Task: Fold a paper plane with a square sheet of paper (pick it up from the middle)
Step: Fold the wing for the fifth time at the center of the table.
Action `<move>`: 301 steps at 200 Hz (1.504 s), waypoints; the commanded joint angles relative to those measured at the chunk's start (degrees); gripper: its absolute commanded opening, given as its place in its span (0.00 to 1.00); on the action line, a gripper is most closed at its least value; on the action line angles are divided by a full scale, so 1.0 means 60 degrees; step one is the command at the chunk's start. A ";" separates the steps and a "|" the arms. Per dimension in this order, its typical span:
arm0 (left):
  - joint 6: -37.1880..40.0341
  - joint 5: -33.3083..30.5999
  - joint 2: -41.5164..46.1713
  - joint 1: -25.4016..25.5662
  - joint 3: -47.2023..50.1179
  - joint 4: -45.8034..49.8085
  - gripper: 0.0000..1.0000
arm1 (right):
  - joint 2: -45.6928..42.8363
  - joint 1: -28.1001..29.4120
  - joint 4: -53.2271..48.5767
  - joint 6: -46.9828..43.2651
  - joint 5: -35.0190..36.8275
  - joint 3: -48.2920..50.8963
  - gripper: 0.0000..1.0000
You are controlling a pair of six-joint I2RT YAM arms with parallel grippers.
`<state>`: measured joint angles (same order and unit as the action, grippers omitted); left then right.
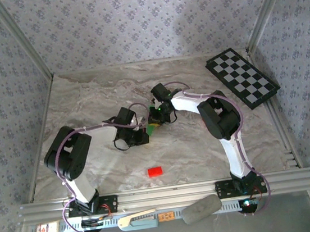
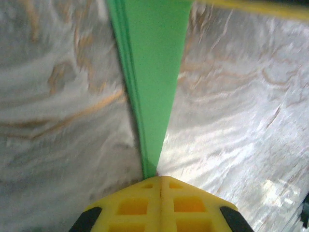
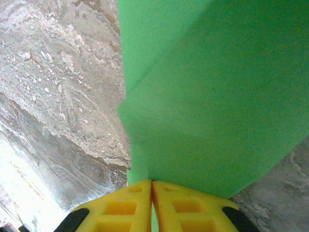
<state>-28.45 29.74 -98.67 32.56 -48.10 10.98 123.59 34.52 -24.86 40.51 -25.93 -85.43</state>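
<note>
The square sheet of paper (image 1: pixel 154 128), bright green, is folded into several layers and lies between both grippers on the middle of the marble table. In the left wrist view the paper (image 2: pixel 152 72) narrows to a slim point like a paper plane, and my left gripper (image 2: pixel 159 178) is shut on that tip. In the right wrist view a broad folded flap of the paper (image 3: pixel 217 96) spreads away from my right gripper (image 3: pixel 151 182), whose yellow jaws are shut on its edge. From above, the left gripper (image 1: pixel 145 134) and right gripper (image 1: pixel 156 118) stand close together.
A small red block (image 1: pixel 155 171) lies on the table near the front, between the arm bases. A black-and-white checkerboard (image 1: pixel 242 77) sits at the back right. Patterned walls enclose three sides, and an aluminium rail (image 1: pixel 164 194) runs along the near edge.
</note>
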 commanded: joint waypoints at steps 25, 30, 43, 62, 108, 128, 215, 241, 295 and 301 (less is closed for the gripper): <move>-0.0153 -0.0069 0.1142 0.0033 -0.0005 0.0954 0.00 | 0.0425 -0.0133 -0.0745 0.0513 0.1104 0.0912 0.13; -0.0298 -0.0109 0.1258 -0.0006 -0.0048 0.0786 0.00 | 0.0349 -0.0153 -0.0710 0.0612 0.1073 0.0947 0.13; -0.0707 -0.0227 0.1400 -0.0071 -0.0078 0.0251 0.01 | 0.0187 -0.0153 -0.0571 0.0808 0.0943 0.0990 0.13; -0.1352 -0.0304 0.1214 -0.0080 -0.0116 -0.0677 0.01 | -0.0069 -0.0167 0.0028 0.1185 0.0655 0.1256 0.14; -0.2519 -0.0511 0.0140 -0.0041 -0.0316 -0.2138 0.00 | -0.0091 -0.0254 0.0544 0.1385 0.0312 0.1374 0.14; -0.2546 -0.0656 -0.0151 -0.0036 -0.0463 -0.2158 0.00 | -0.0090 -0.0262 0.0627 0.1402 0.0228 0.1383 0.14; -0.2750 -0.1220 -0.0849 -0.0043 -0.0437 -0.2239 0.00 | -0.0288 -0.0281 0.0767 0.1139 -0.0072 0.1151 0.14; -0.2725 -0.1329 -0.0871 -0.0050 -0.0350 -0.1978 0.00 | -0.0750 -0.0390 0.1150 0.0746 -0.0224 0.1154 0.14; -0.2442 -0.1585 -0.0912 -0.0074 -0.0552 -0.1022 0.00 | -0.1837 -0.0545 0.1787 -0.1071 0.0204 0.1558 0.16; -0.2409 -0.1592 -0.0938 -0.0078 -0.0584 -0.0937 0.00 | -0.1774 -0.0518 0.1780 -0.1181 0.0199 0.1592 0.15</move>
<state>-44.38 22.44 -102.78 32.27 -50.94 -0.62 115.04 31.03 -15.44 40.27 -26.68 -76.95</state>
